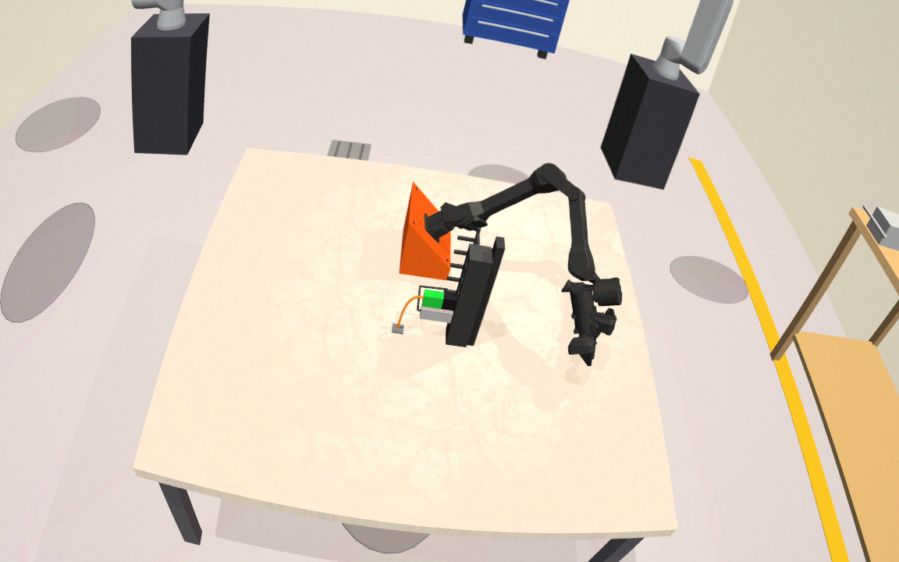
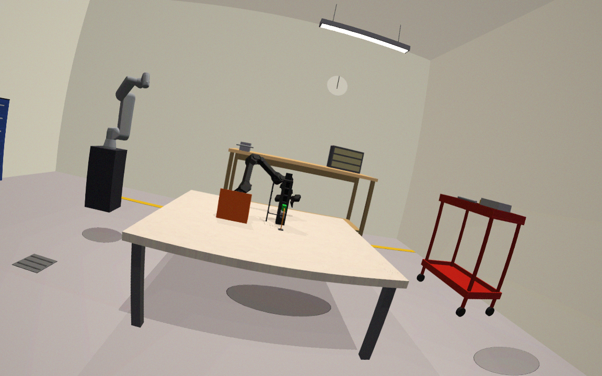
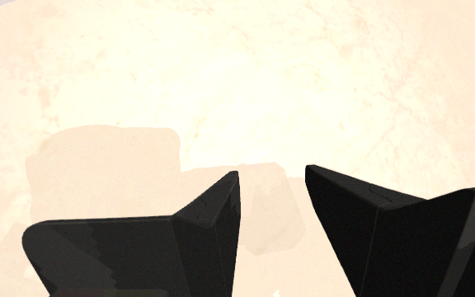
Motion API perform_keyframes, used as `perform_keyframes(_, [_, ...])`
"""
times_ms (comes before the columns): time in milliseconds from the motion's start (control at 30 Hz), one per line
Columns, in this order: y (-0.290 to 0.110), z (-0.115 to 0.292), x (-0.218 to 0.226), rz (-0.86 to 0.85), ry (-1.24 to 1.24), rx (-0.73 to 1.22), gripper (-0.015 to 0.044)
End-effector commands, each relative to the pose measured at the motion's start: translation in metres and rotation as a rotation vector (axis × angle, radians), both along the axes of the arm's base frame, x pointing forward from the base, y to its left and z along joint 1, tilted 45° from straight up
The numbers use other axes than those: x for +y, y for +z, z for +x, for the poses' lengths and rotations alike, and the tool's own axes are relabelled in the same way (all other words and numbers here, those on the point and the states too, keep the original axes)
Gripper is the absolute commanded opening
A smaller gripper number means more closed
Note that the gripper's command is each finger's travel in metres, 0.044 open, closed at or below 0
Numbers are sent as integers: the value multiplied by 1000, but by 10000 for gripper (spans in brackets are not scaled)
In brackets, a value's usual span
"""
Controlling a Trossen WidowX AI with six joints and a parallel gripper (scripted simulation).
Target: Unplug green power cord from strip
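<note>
Table (image 1: 313,391) pale marbled, matt; hand (image 3: 272,194) glossy black plastic.

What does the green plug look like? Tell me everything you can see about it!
The plug is a small boxy block, bright green on top with a pale grey part beneath. It sticks out sideways from the black power strip, plugged in near the strip's lower end. A thin orange cord curves from it down to a little grey piece on the table. The gripper is far off on the strip's other side, touching none of them.
</note>
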State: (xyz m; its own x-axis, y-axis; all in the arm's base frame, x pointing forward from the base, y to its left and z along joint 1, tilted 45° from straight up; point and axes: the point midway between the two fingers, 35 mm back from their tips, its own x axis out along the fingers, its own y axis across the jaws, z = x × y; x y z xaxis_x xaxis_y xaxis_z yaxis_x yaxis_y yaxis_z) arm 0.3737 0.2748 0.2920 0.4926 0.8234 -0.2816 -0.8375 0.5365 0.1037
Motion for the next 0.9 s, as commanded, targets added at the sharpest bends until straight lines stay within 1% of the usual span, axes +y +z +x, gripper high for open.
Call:
perform_keyframes(0, [-14,27,-39,-16,-123,82,160])
perform_keyframes(233, [-52,63,-114,-34,-346,265,160])
perform_keyframes(433, [-92,80,-186,-26,-554,463,160])
perform_keyframes(600, [-123,81,-246,-2,-725,627,160])
perform_keyframes(800, [-158,69,-315,47,-929,822,160])
perform_keyframes(867, [-170,61,-323,68,-944,908,160])
